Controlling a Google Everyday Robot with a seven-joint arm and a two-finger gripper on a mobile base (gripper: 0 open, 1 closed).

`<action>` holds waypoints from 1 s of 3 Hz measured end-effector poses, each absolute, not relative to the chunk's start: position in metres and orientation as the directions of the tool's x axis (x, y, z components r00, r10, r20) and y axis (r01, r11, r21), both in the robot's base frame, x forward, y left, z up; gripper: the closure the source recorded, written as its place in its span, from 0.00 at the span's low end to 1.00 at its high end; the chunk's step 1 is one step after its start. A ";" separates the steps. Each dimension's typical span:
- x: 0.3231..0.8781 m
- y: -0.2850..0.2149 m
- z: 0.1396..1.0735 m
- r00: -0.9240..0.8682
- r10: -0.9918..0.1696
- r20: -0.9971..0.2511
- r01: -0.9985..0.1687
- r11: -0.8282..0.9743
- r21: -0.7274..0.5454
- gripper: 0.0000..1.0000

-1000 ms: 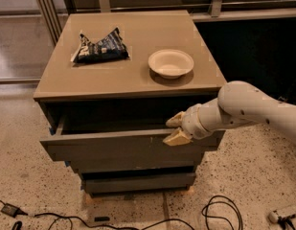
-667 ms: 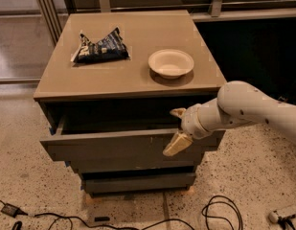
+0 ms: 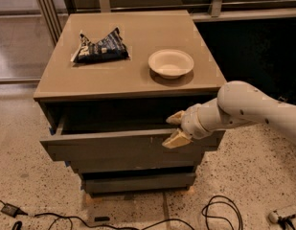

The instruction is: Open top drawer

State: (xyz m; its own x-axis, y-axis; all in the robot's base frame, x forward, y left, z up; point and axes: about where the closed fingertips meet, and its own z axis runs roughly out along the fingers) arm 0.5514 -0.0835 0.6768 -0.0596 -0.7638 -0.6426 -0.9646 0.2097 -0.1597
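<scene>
The top drawer (image 3: pixel 109 150) sat in the lower middle of the frame, already pulled partway out from under the cabinet top (image 3: pixel 138 37), with a dark gap showing behind its front; of the two narrower drawer fronts (image 3: pixel 138 181) below it, the bottom one stood slightly open. The gripper (image 3: pixel 175 129) hung at the right end of the drawer's upper edge, its pale fingers (image 3: pixel 176 140) spread apart and closed on nothing; one seemed to reach behind the lip and the other lay across the face, though real contact could not be made out. To finish well, the finger behind the lip should probably stay hooked deep enough not to slip off the handleless edge; the pull ought to run straight towards the bottom of the frame, level with the slides; because the grip was off-centre to the right, a slow, even draw would be wise lest the drawer skew and bind; the bowl (image 3: pixel 170 63) and snack bag (image 3: pixel 99 47) above could shift if it were jerked. Compared with a second earlier, the fingers stood closer together; the drawer front and the arm appeared almost unmoved.
</scene>
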 end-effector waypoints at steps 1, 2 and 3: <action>0.551 -0.083 0.677 -0.060 -0.764 -0.643 -0.965 0.210 -0.160 0.65; 0.535 -0.086 0.676 -0.046 -0.778 -0.627 -0.969 0.187 -0.160 0.89; 0.519 -0.084 0.681 -0.031 -0.777 -0.628 -0.971 0.173 -0.166 1.00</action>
